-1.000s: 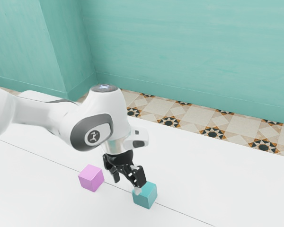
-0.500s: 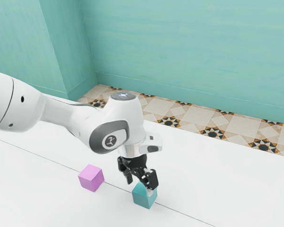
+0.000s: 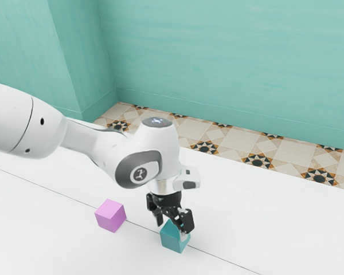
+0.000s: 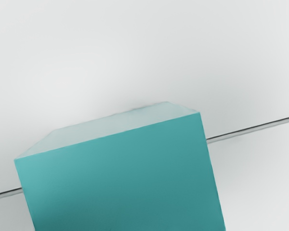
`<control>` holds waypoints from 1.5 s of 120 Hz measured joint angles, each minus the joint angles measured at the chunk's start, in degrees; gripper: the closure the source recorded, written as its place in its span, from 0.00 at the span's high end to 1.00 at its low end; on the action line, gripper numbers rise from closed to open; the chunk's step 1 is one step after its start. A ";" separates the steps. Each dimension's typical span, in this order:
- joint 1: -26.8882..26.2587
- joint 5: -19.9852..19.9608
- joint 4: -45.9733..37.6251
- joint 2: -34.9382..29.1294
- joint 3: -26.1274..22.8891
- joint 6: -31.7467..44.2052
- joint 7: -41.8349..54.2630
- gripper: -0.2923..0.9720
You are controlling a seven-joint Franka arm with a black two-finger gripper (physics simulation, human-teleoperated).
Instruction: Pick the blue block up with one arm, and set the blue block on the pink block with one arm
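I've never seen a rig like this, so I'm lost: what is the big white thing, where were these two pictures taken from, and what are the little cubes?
The white thing is a robot arm with a black gripper as its hand. One picture comes from a camera at the arm's side, the other from a camera on the hand itself, looking at what lies just under it. On the white table sit a pink block and a blue block, apart from each other. The gripper is down at the blue block, which is the big teal shape in the wrist view. Whether it grips the block yet, I cannot tell.
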 joint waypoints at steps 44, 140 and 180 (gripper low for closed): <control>-4.54 0.44 2.40 1.94 4.42 0.09 -0.52 0.77; -4.32 0.08 1.10 2.47 4.43 0.99 -0.99 0.62; -3.86 0.53 1.09 -1.02 4.36 0.55 -1.52 0.53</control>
